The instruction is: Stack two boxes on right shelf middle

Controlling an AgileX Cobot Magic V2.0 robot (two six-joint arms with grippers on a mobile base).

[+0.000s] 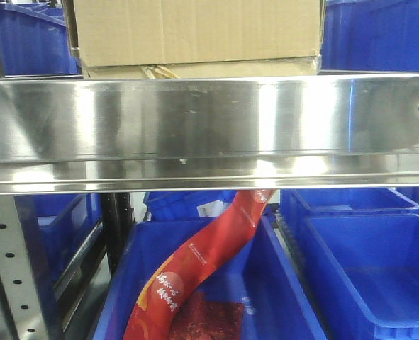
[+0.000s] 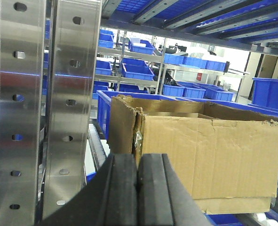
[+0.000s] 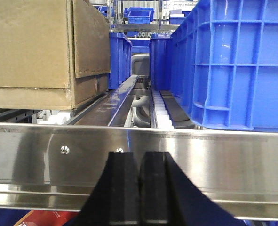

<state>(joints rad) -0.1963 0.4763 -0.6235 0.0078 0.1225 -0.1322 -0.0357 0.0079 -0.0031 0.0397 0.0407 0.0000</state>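
Note:
A brown cardboard box (image 1: 195, 32) sits on the steel shelf (image 1: 209, 127), at top centre of the front view. It also shows in the left wrist view (image 2: 200, 146), open-topped with torn flaps, and at upper left in the right wrist view (image 3: 40, 47). My left gripper (image 2: 138, 188) is shut and empty, just short of the box's near corner. My right gripper (image 3: 139, 186) is shut and empty, in front of the shelf's steel front rail (image 3: 139, 160), right of the box. Neither gripper shows in the front view. I see only one cardboard box.
A blue bin (image 3: 233, 61) stands on the shelf right of the box, with a roller track (image 3: 160, 108) between. Perforated steel uprights (image 2: 44, 108) stand left of my left gripper. Below the shelf, blue bins (image 1: 365, 276) hold red packaging (image 1: 195, 276).

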